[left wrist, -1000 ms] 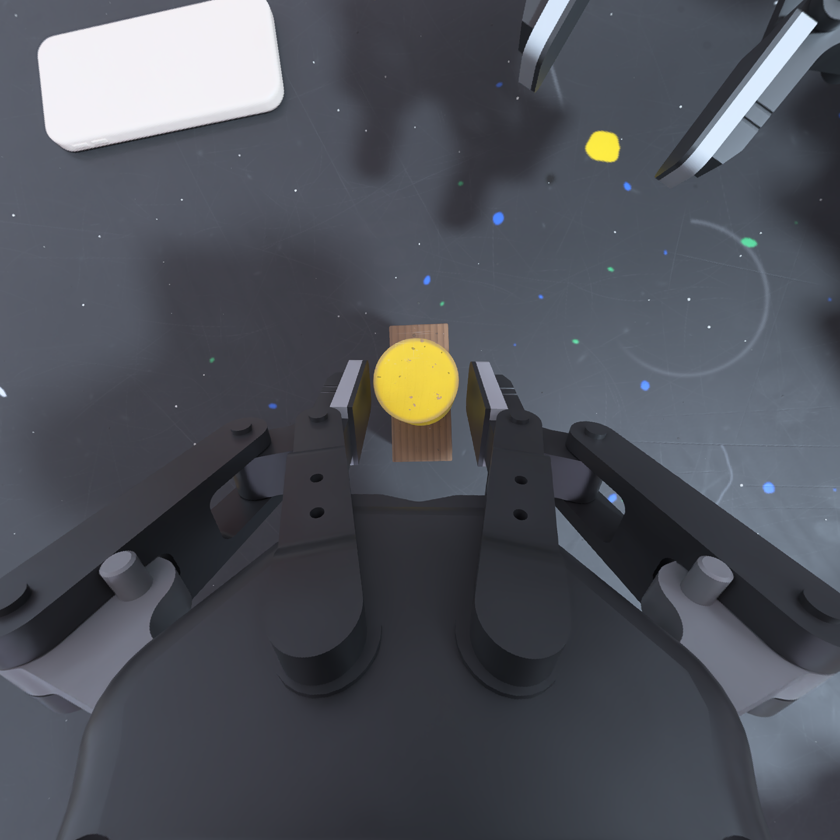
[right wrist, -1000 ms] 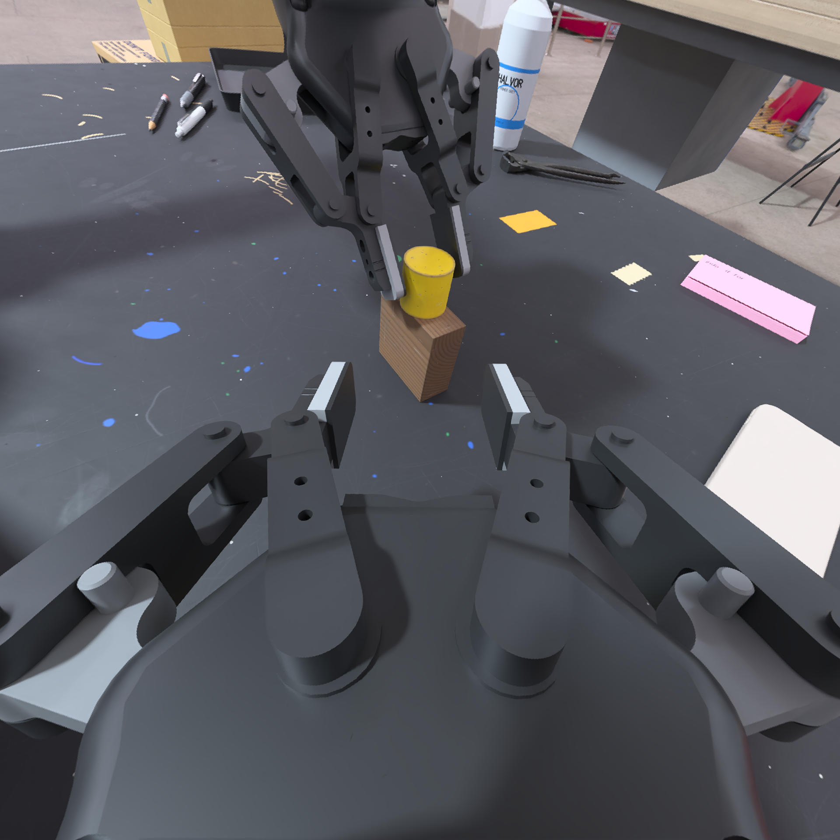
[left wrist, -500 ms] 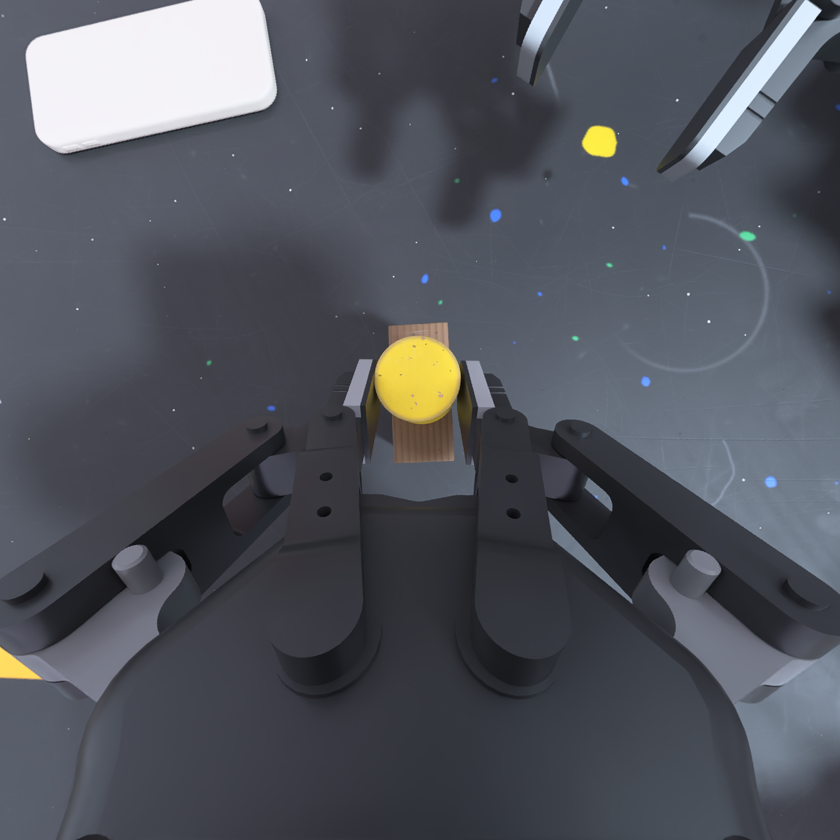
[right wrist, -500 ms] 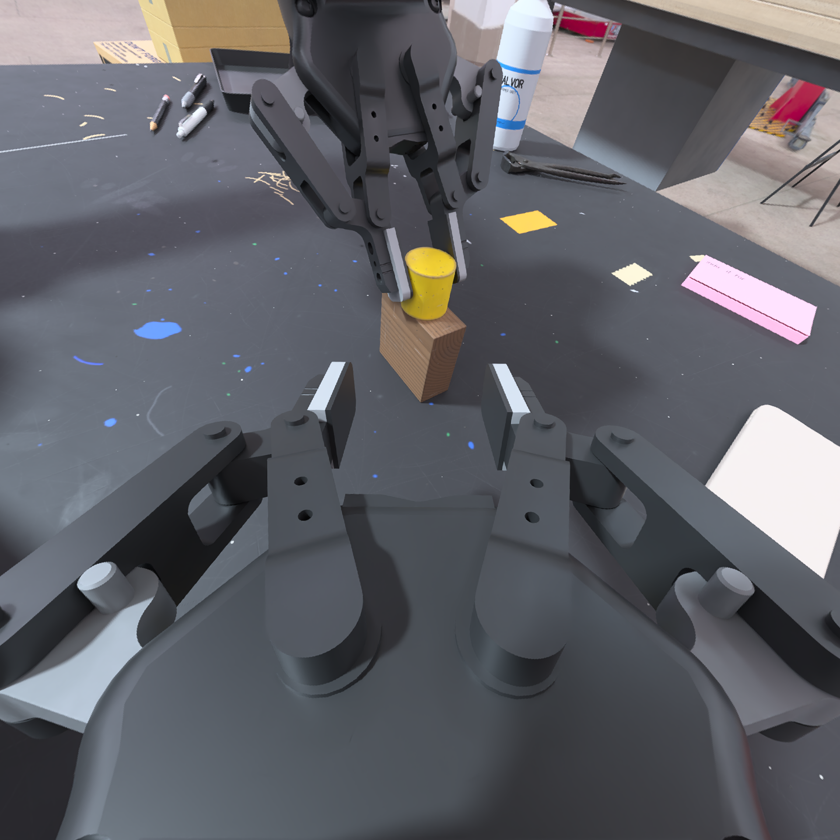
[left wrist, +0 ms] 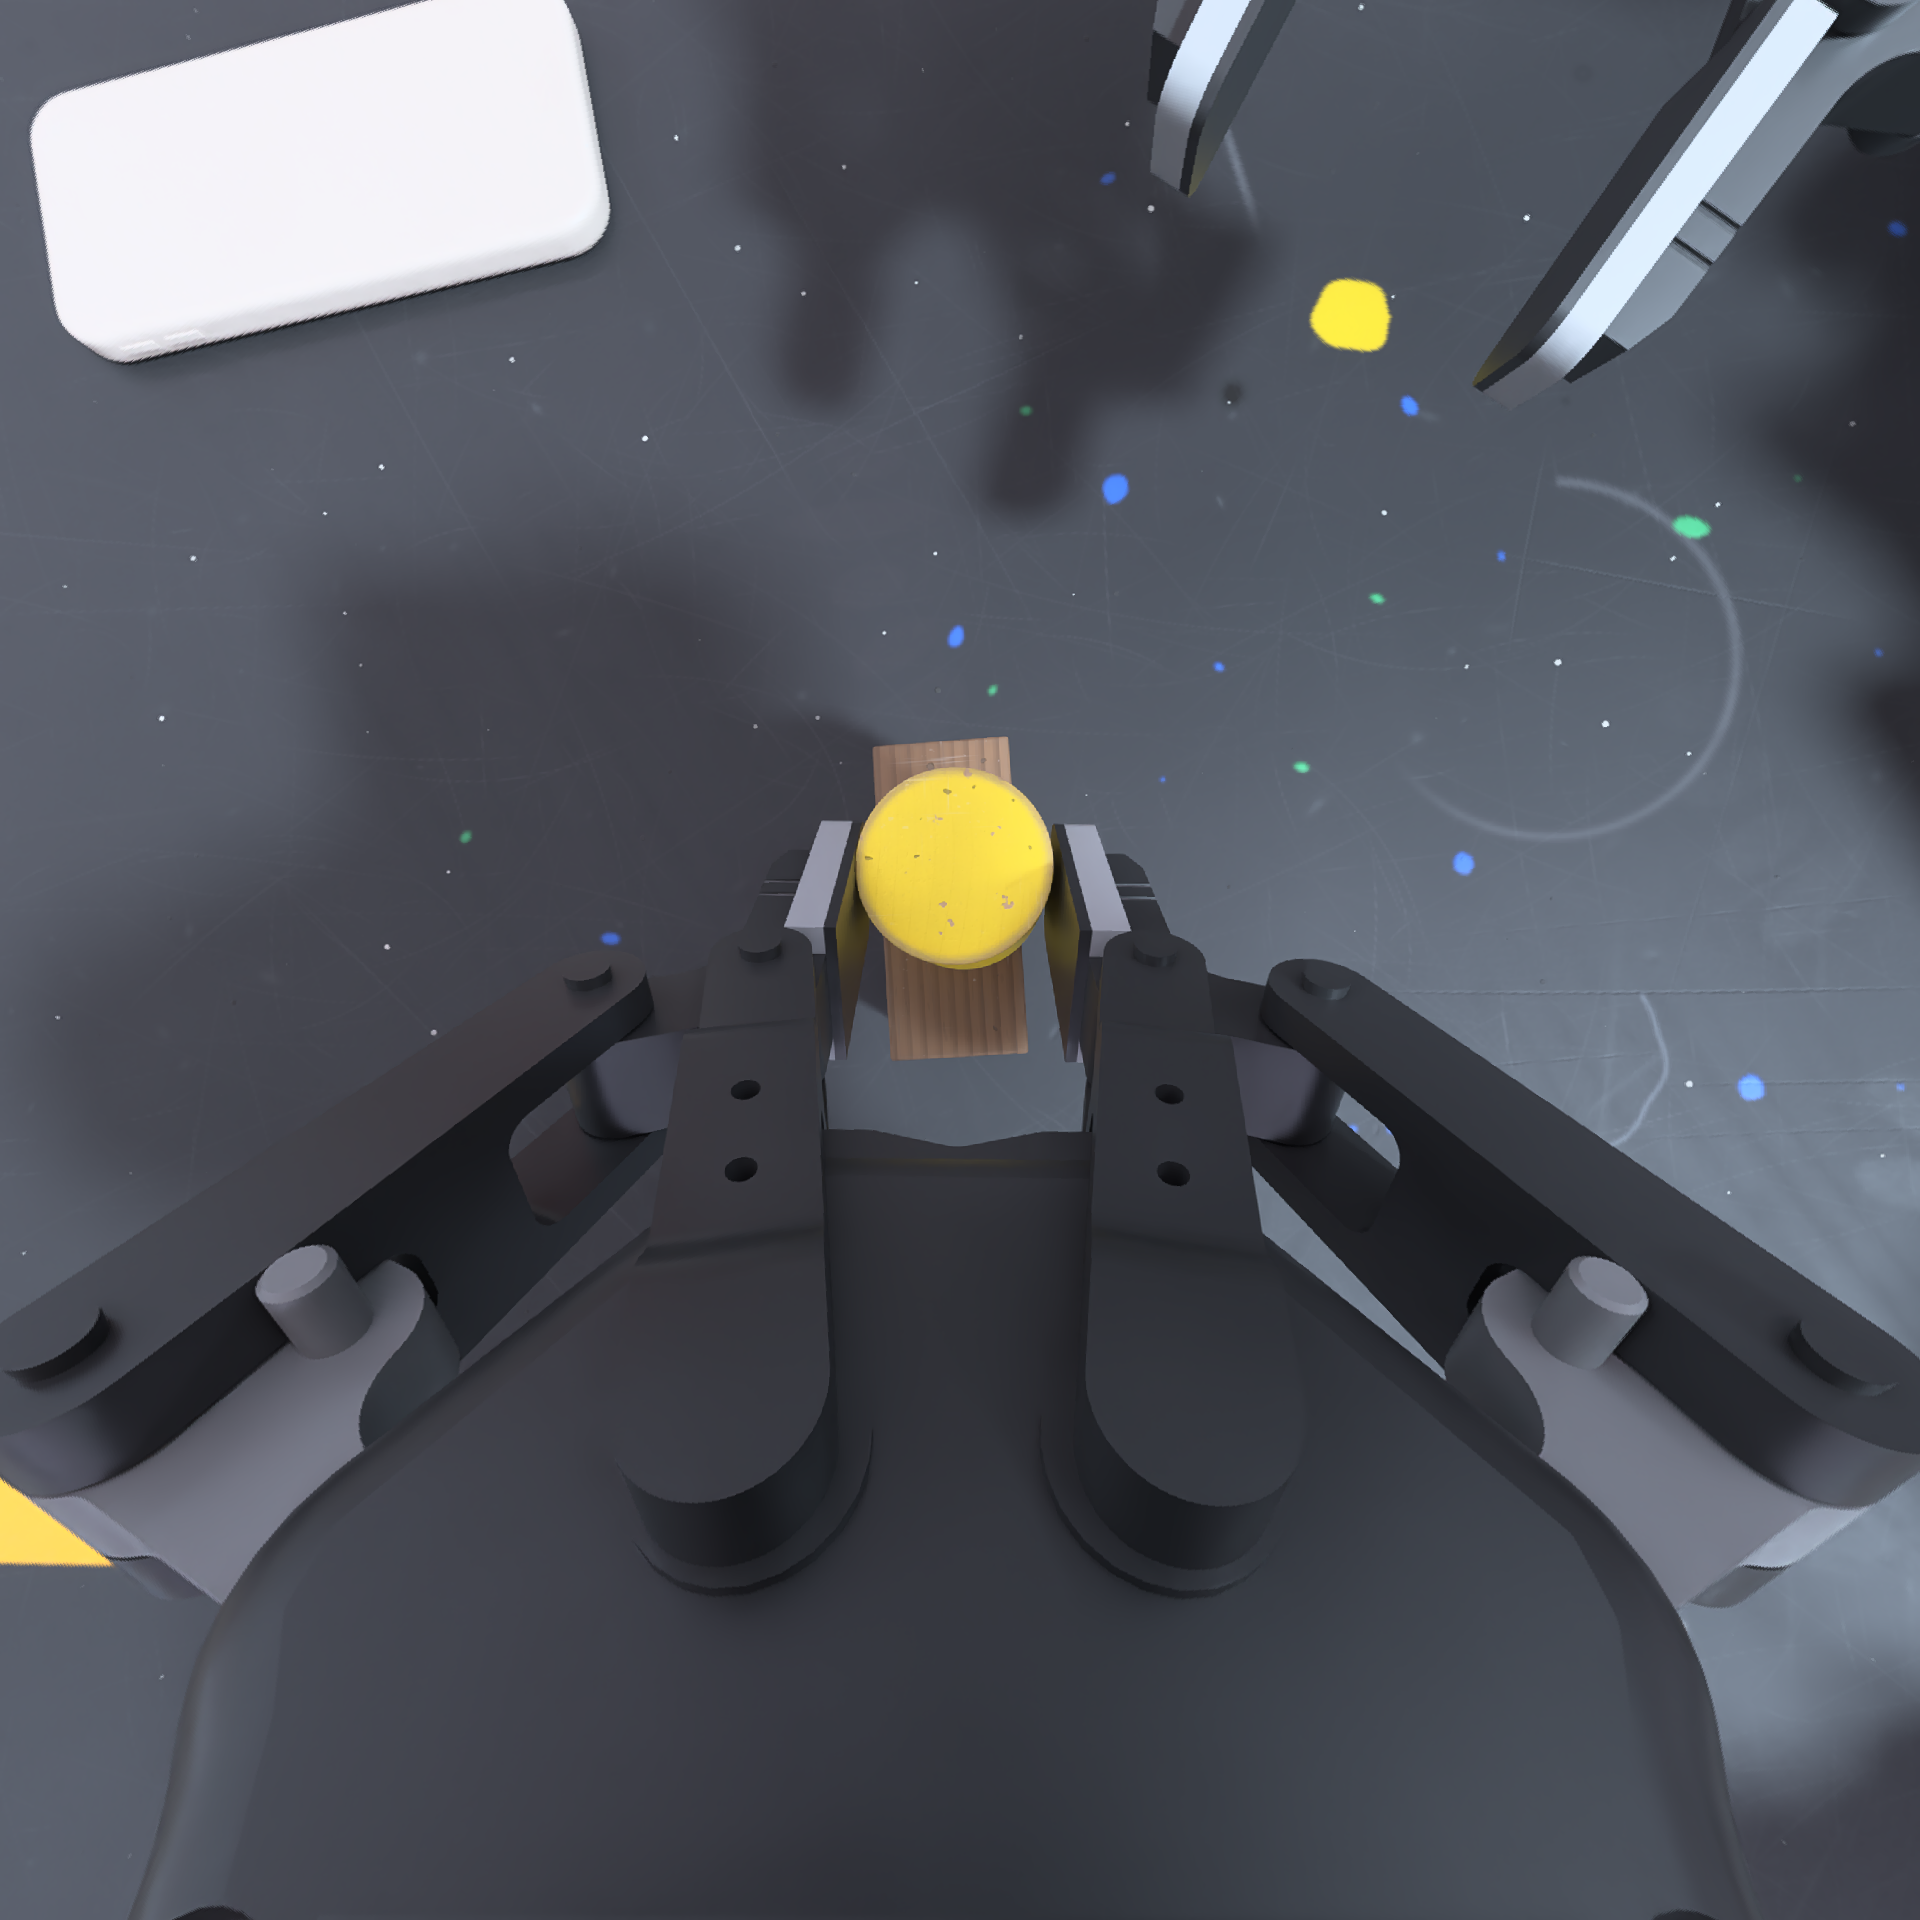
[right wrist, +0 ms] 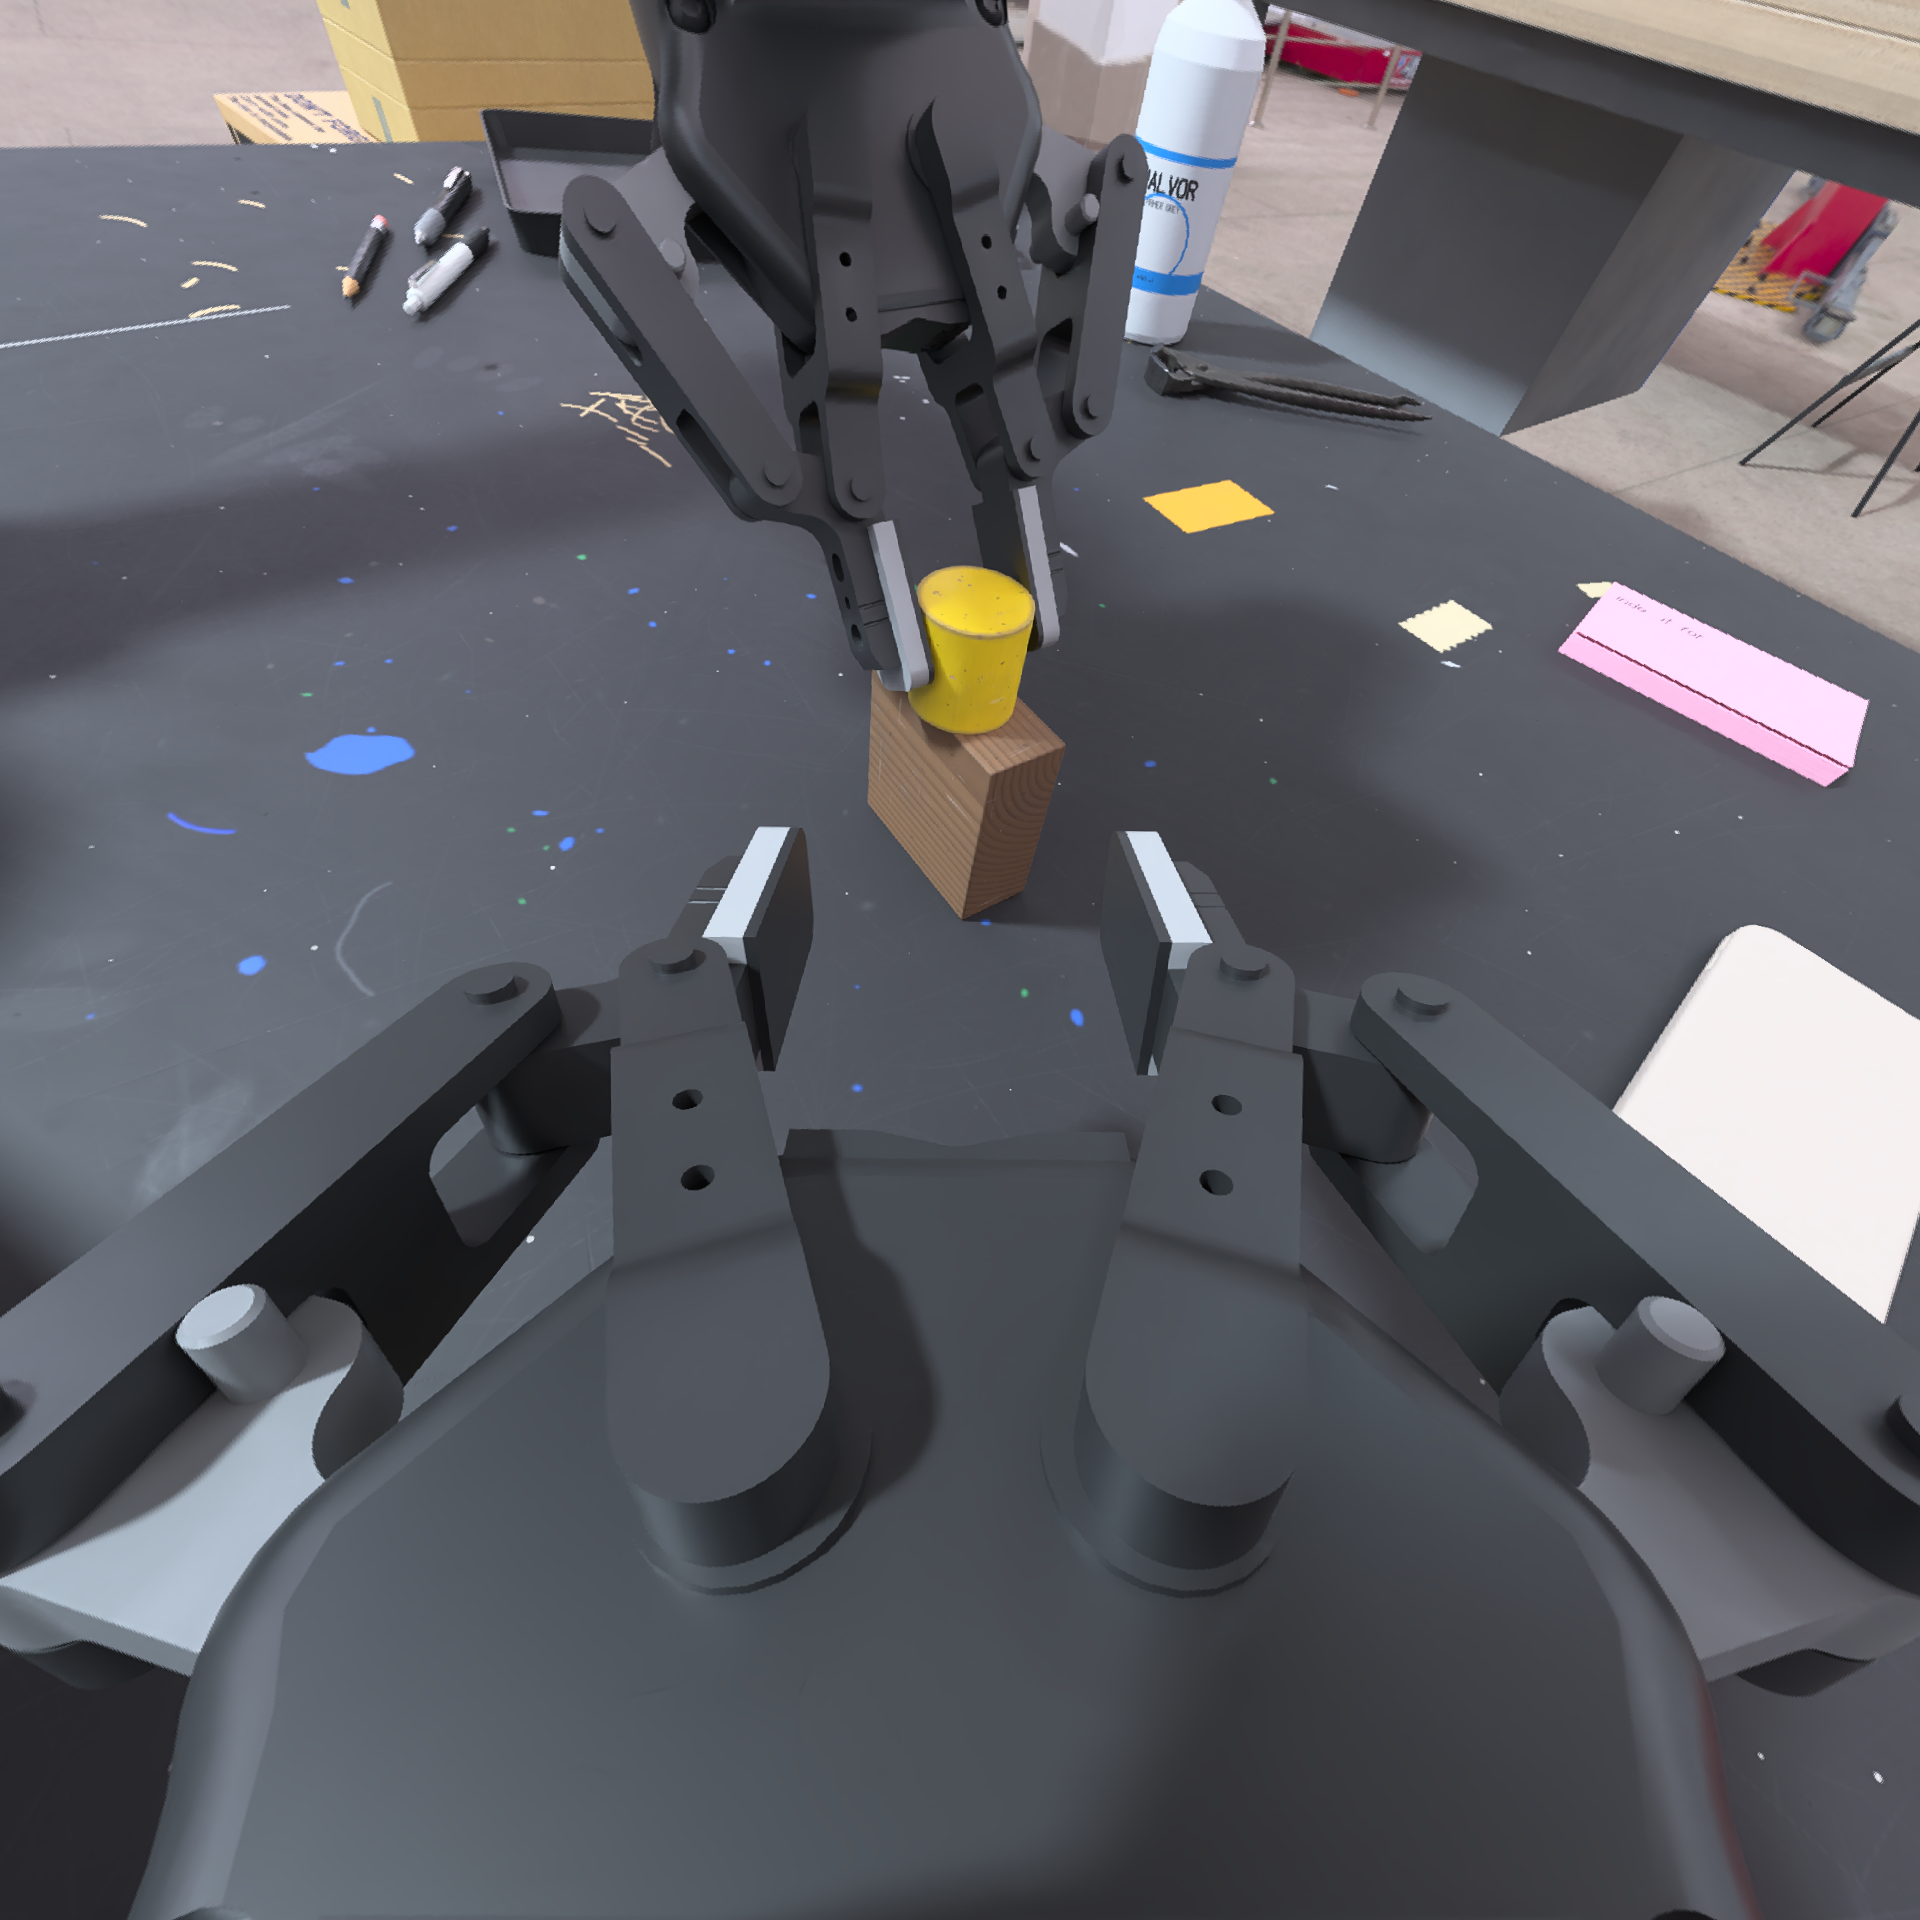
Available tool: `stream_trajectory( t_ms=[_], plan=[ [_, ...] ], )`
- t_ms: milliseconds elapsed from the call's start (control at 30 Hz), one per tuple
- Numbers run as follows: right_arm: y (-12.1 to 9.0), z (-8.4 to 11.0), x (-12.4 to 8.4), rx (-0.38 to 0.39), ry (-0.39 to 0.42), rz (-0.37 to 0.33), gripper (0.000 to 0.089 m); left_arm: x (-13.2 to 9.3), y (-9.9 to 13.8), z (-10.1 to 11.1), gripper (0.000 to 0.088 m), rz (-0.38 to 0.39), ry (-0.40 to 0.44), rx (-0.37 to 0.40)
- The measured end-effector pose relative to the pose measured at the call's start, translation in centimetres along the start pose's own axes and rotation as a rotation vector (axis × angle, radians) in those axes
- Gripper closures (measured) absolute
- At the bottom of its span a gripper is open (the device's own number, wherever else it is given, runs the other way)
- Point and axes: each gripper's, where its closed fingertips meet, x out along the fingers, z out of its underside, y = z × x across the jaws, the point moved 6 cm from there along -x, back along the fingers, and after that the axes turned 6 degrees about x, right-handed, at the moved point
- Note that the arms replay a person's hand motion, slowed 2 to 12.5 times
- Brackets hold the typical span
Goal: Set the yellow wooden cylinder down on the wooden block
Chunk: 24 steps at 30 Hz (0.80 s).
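Note:
The yellow wooden cylinder point(left wrist: 954, 868) stands upright on the top of the wooden block point(left wrist: 956, 1013), which stands on the dark table. My left gripper point(left wrist: 954, 862) comes down from above and is shut on the cylinder, one pad against each side. The right wrist view shows this from the side: cylinder point(right wrist: 975, 649), block point(right wrist: 966, 821), left gripper point(right wrist: 971, 644). My right gripper point(right wrist: 956, 873) is open and empty, low over the table just in front of the block. Its fingers also show at the top of the left wrist view point(left wrist: 1351, 260).
A white flat slab point(left wrist: 312, 177) lies on the table, seen also in the right wrist view point(right wrist: 1797, 1101). A pink box point(right wrist: 1714, 691), a white bottle point(right wrist: 1184, 177), pliers point(right wrist: 1278, 390), markers point(right wrist: 436, 249) and a black tray point(right wrist: 551, 166) lie farther off.
My left gripper's fingers have closed from open on both sides of the cylinder to touching it. The cylinder, the block and the right gripper have not moved.

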Motion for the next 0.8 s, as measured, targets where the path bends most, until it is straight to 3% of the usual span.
stream_trajectory(
  t_ms=[800],
  plan=[
    [-0.03, 0.06, 0.07, 0.0, -0.003, -0.003, 0.0387, 0.06, 0.03, -0.09, 0.057, 0.004, -0.002, 0.007]
  ],
)
